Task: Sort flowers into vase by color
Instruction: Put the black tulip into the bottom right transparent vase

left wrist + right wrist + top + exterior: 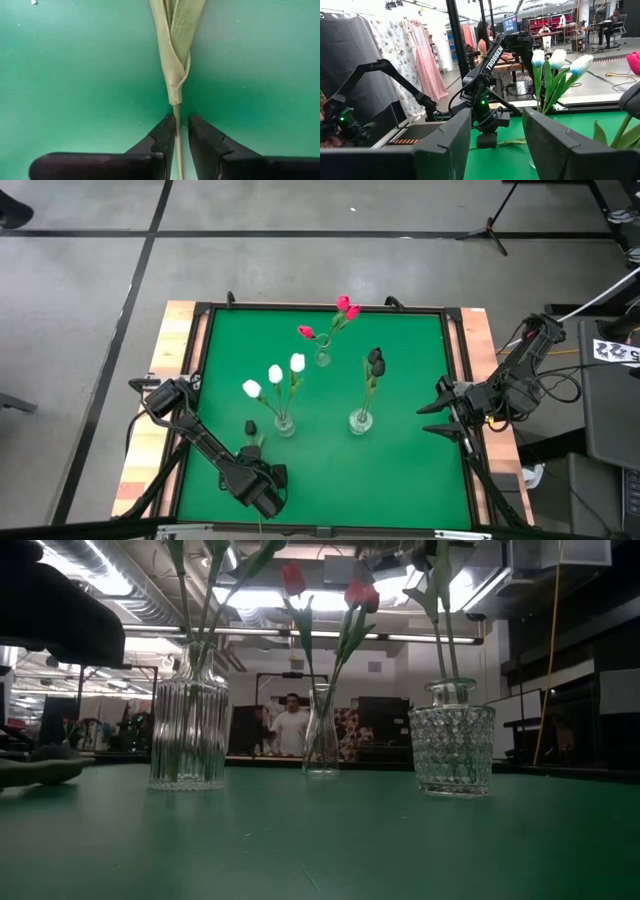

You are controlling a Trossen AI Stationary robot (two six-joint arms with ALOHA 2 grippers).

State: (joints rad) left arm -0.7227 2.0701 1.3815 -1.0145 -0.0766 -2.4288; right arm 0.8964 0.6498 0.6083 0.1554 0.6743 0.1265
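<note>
Gripping of the last loose flower (252, 430) is about to be done by the left gripper (178, 134) near the front-left of the green table (410, 470). Its thin stem (177, 131) is lying, not yet pinched, between the two fingertips (162, 132), which are standing nearly together around it, with the folded leaf (176, 45) running away from the jaws. The dark head is lying on the mat just beside the ribbed vase (189, 728), and the stem is flat on the surface, so the flower is judged as not yet lifted.

Three vases are already being filled: three white tulips (275, 375) are standing in the ribbed vase, three red-pink ones (340, 315) in the slim middle vase (321, 740), and two near-black heads (375, 362) in the faceted vase (452, 748). The task is judged as nearly finished, with one dark bloom left.

The right gripper (496, 137) is being held parked at the table's right edge, jaws spread apart, nothing between them.

Next move, as judged: the stem is to be pinched, raised clear of the mat, tipped upright, carried past the white bunch to the faceted vase, and its lower end threaded into the mouth beside the two stems already there. Care is called for, since the stem is thin and could swivel in the pinch.
</note>
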